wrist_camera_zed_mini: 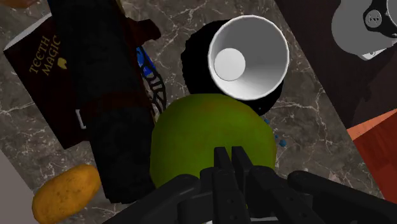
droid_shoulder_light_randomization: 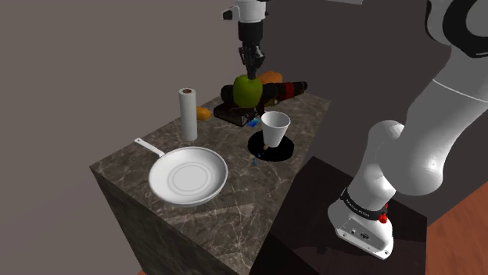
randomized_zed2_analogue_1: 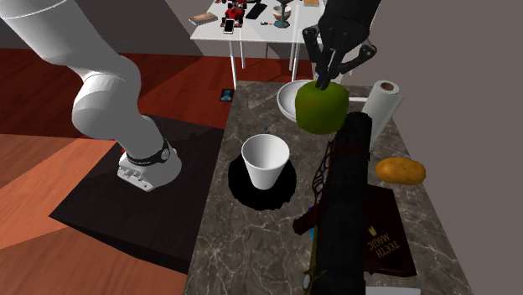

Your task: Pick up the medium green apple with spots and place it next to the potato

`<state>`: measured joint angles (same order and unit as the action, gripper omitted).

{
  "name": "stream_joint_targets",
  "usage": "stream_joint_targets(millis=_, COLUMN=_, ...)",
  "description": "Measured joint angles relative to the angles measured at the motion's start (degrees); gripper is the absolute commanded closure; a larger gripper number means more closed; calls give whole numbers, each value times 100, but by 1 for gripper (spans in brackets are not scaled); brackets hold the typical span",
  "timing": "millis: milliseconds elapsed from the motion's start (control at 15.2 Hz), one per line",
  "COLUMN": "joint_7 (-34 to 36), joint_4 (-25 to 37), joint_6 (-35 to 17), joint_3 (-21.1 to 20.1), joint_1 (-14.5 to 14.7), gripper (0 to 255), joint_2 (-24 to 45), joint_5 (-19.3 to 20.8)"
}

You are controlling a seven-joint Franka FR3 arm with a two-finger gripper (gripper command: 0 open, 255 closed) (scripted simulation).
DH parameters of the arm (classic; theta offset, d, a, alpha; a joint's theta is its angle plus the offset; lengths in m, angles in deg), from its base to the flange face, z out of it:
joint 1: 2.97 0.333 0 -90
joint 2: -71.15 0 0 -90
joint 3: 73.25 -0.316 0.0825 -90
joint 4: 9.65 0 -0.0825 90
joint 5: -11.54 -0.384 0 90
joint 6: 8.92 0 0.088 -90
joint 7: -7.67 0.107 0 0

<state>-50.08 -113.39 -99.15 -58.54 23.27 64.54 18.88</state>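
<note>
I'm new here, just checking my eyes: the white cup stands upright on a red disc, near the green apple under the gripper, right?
Not quite. The disc under the white cup is black, not red; the wrist view shows it. The cup stands upright, near the green apple under the gripper.

We see dim, even light over the dark marble counter (droid_shoulder_light_randomization: 235, 205). The white cone-shaped cup (droid_shoulder_light_randomization: 275, 126) just beside the gripper (droid_shoulder_light_randomization: 251, 73) and the white frying pan (droid_shoulder_light_randomization: 188, 178) farther from it look brightest. The round green apple (droid_shoulder_light_randomization: 247, 91) right below the gripper darkens underneath; the counter's side wall lies in shade.
</note>
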Motion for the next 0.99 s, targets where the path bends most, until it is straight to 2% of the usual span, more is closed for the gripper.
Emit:
stream_joint_targets(millis=462, joint_7=364, joint_4=1599, joint_6=338, joint_3=-214, joint_1=220, gripper=255, joint_2=1336, joint_5=-367)
stream_joint_targets(millis=990, joint_7=441, joint_4=1127, joint_6=-181, joint_3=-235, joint_1=242, gripper=255, joint_2=1391, joint_5=-383)
